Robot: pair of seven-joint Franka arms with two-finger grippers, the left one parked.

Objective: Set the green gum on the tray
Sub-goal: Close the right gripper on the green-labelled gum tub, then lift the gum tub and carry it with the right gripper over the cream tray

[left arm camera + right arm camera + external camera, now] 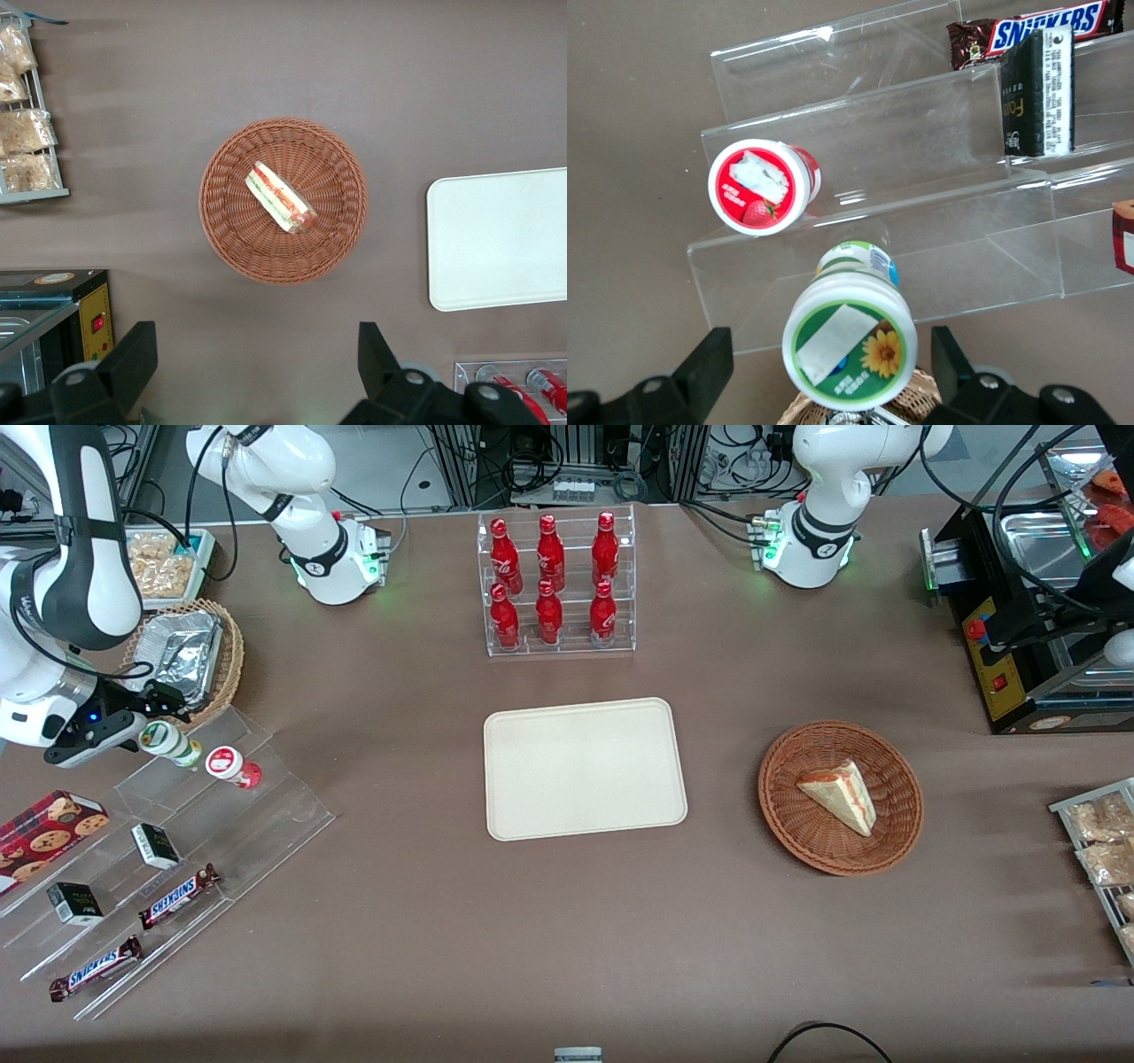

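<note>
The counter is evenly lit from overhead, and only soft, short shadows are cast. Glare is seen on the clear stepped shelf and foil tray. The pincer, over the shelf, is rendered dark and blurred.

The claw has its fingertips inside the frame.

You're looking at a robotics lab staged as a snack shop: arm bases bolted to a brown tabletop, cable bundles, a clear rack of cola bottles, tiered acrylic shelves with Snickers bars.
</note>
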